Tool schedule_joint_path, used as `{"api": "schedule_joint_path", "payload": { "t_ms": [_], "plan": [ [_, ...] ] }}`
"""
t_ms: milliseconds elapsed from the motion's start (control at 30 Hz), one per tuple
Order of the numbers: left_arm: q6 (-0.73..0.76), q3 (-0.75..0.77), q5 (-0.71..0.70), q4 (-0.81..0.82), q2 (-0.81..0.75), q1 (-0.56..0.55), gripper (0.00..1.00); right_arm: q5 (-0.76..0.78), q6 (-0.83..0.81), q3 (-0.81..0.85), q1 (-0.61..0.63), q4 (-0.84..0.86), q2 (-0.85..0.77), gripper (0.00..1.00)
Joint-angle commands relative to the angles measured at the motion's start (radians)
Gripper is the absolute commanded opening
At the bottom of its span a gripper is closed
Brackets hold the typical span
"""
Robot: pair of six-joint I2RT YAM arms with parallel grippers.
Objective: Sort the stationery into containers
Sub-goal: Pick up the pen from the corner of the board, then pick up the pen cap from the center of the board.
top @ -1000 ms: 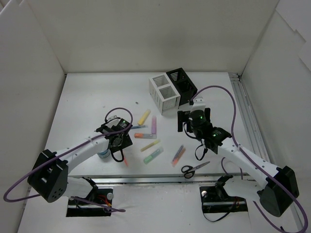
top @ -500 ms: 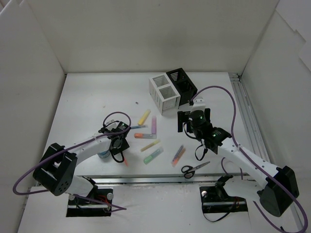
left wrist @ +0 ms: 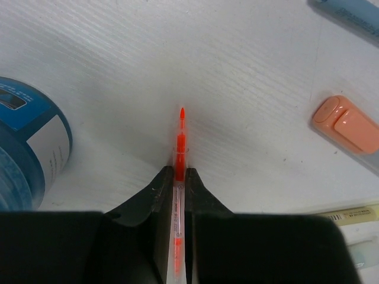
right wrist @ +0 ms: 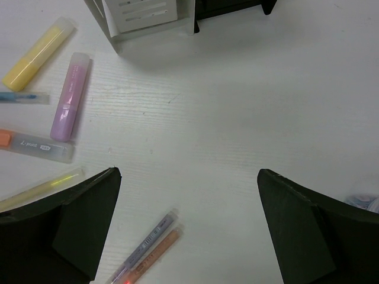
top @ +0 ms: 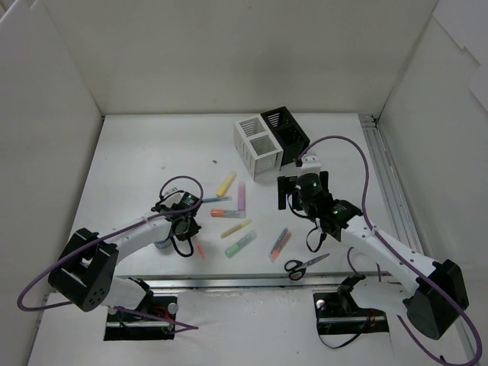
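Since your left gripper (left wrist: 179,173) is pinched shut on the thin red pencil (left wrist: 180,139), you are at the pick-up step for that 1 item, and the carry to the containers is not yet begun. The pencil lies flat on the table (left wrist: 249,53). It is clamped partway along its shaft, with the pointed tip sticking out ahead of the jaws and the rest running back between them.

Just left of the gripper stands the round jar (left wrist: 26,148), near but not touching. To the right lies the orange marker (left wrist: 343,125), apart from the pencil.

Next, I judge, you need a straight lift, then a long reach across to the 2 joined holders at the far middle of the table, the white holder (top: 257,143) and the black holder (top: 285,131). Tip the pencil upright before lowering it in. It is thin and may swivel in the grip.

Your right gripper (right wrist: 188,201) hangs wide open and empty over bare table near the holders, with the purple marker (right wrist: 70,97) off to its left.
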Motion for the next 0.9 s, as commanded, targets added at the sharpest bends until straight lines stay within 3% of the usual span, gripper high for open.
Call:
{"api": "schedule_joint_path", "payload": {
  "t_ms": [0, 200, 400, 533, 633, 867],
  "plan": [
    [0.04, 0.036, -0.025, -0.029, 0.012, 0.005, 0.0, -0.05, -0.034, 0.02, 0.005, 0.025, -0.001, 0.98],
    [0.141, 0.092, -0.11, -0.111, -0.112, 0.005, 0.0, -0.165, -0.126, 0.041, 0.026, 0.026, -0.001, 0.98],
    [0.224, 0.064, -0.129, -0.138, -0.403, 0.005, 0.0, -0.377, -0.246, 0.103, 0.071, 0.127, 0.066, 0.98],
    [0.255, 0.0, -0.075, -0.137, -0.667, -0.004, 0.0, -0.544, -0.404, 0.136, 0.155, 0.227, 0.184, 0.98],
    [0.26, -0.048, -0.023, -0.141, -0.803, -0.013, 0.0, -0.581, -0.488, 0.231, 0.227, 0.166, 0.32, 0.98],
    [0.253, -0.074, 0.031, -0.2, -0.925, -0.013, 0.0, -0.601, -0.584, 0.388, 0.375, 0.098, 0.563, 0.97]
  ]
}}
